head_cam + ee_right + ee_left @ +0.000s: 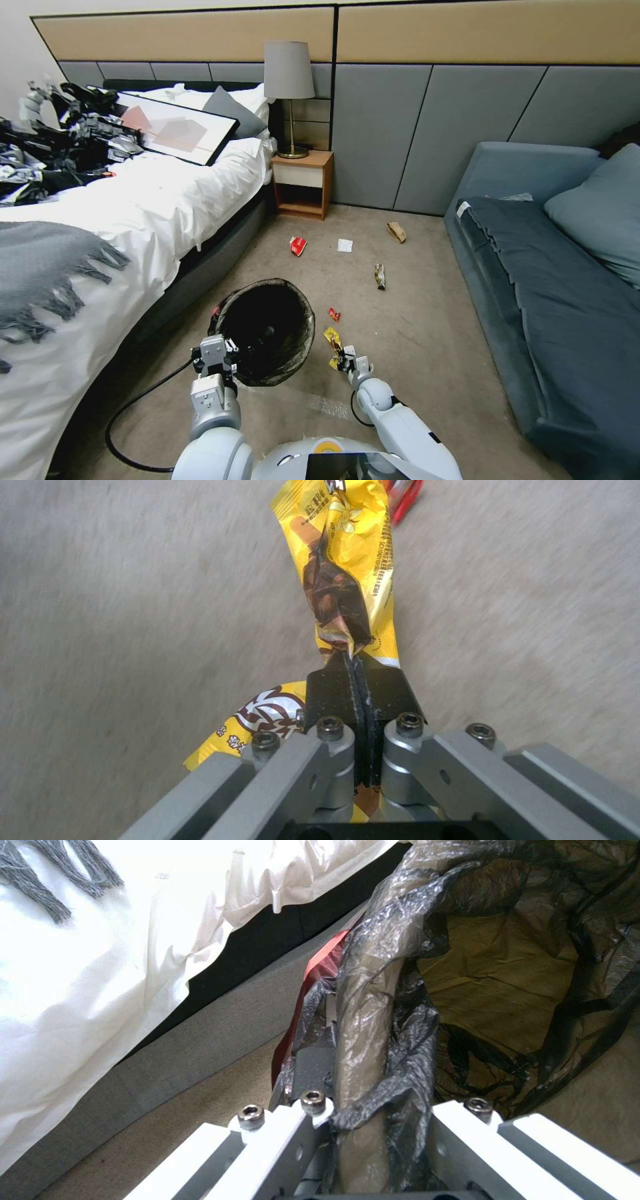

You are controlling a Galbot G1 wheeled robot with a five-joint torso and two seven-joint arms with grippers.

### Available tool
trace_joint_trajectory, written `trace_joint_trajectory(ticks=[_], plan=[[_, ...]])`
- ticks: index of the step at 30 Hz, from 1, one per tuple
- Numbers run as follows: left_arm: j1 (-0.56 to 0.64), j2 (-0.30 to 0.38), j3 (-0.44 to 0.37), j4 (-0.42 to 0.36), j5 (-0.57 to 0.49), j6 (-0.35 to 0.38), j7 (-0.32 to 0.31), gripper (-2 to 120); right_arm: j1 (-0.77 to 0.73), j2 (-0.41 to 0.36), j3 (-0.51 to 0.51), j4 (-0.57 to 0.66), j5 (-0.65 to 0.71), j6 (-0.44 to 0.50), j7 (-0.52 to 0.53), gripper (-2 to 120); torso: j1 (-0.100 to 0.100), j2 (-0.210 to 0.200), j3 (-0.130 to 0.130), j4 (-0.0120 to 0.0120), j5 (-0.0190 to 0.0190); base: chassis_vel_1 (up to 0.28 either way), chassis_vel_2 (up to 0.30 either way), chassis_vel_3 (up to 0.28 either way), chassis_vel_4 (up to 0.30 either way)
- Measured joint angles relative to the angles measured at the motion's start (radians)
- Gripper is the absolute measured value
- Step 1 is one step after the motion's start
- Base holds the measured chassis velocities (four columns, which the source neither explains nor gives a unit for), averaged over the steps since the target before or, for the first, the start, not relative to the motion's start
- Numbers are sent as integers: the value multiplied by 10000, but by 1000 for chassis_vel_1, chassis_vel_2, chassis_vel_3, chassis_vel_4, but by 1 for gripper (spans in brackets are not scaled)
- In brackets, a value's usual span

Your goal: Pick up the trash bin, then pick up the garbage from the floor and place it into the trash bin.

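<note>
The trash bin [270, 330], lined with a crinkly black bag, hangs tilted off the floor beside the bed. My left gripper [215, 349] is shut on its near rim [367, 1040]. Just right of the bin, my right gripper [348, 362] is shut on a yellow snack wrapper [347, 565] low over the carpet, its black pads pinching the wrapper's crumpled middle. More garbage lies on the floor beyond: a small red wrapper [334, 315], a red packet [297, 245], a white paper scrap [345, 245], a dark wrapper [380, 275] and a crumpled brown paper bag [397, 231].
The bed [127, 220] with white sheets runs along the left, close to the bin. A blue-grey sofa [553, 280] lines the right. A wooden nightstand [303, 183] with a lamp stands at the far wall. A black cable [127, 413] loops through the air by my left arm.
</note>
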Motion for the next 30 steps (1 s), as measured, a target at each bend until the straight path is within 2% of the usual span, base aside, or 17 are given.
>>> trace_joint_trajectory(ticks=[9, 13, 14, 15, 17, 18, 22, 23, 25, 27, 29, 30], plan=[[-16, 41, 10, 77, -46, 18, 5, 1, -130, 22, 670, 1322, -26, 462, 368, 0, 0, 0, 0, -1, 1, 0, 0, 0, 0], [-20, 47, 23, 130, -63, 25, 5, 1, -187, -97, 1052, 3498, 202, 1092, 285, 0, 0, 0, 0, 1, 0, 0, 0, 0, 0], [-20, 47, 23, 130, -63, 25, 5, 1, -187, -97, 1052, 3498, 202, 1092, 285, 0, 0, 0, 0, 1, 0, 0, 0, 0, 0], [-30, 9, 89, 162, -62, 28, 4, 1, -194, -165, 1123, 4566, 385, 1393, 58, 0, 0, 1, 0, 2, 0, 0, 0, 0, 0], [-13, -9, 176, 189, -67, 34, 5, 1, -260, -316, 1155, 5722, 574, 1829, -432, 0, 0, 0, -1, 1, -1, 0, 0, 0, 0], [-13, -9, 176, 189, -67, 34, 5, 1, -260, -316, 1155, 5722, 574, 1829, -432, 0, 0, 0, -1, 1, -1, 0, 0, 0, 0], [41, 41, 203, 234, -156, 52, 12, 1, -612, -802, 900, 7705, 748, 2728, -1605, 0, 0, 1, -1, 1, 2, 0, 0, 0, 0], [41, 41, 203, 234, -156, 52, 12, 1, -612, -802, 900, 7705, 748, 2728, -1605, 0, 0, 1, -1, 1, 2, 0, 0, 0, 0], [42, 43, 230, 254, -161, 61, 16, 1, -874, -1157, 613, 8324, 794, 3106, -2312, 0, 0, 0, -1, -1, 0, 0, 0, 0, 0], [42, 43, 230, 254, -161, 61, 16, 1, -874, -1157, 613, 8324, 794, 3106, -2312, 0, 0, 0, -1, -1, 0, 0, 0, 0, 0], [32, 37, 272, 312, -141, 69, 26, 1, -1072, -1811, 42, 8460, 1001, 3769, -3892, 0, 0, 1, -1, -1, 1, 0, 0, 0, 0], [32, 37, 272, 312, -141, 69, 26, 1, -1072, -1811, 42, 8460, 1001, 3769, -3892, 0, 0, 1, -1, -1, 1, 0, 0, 0, 0]])
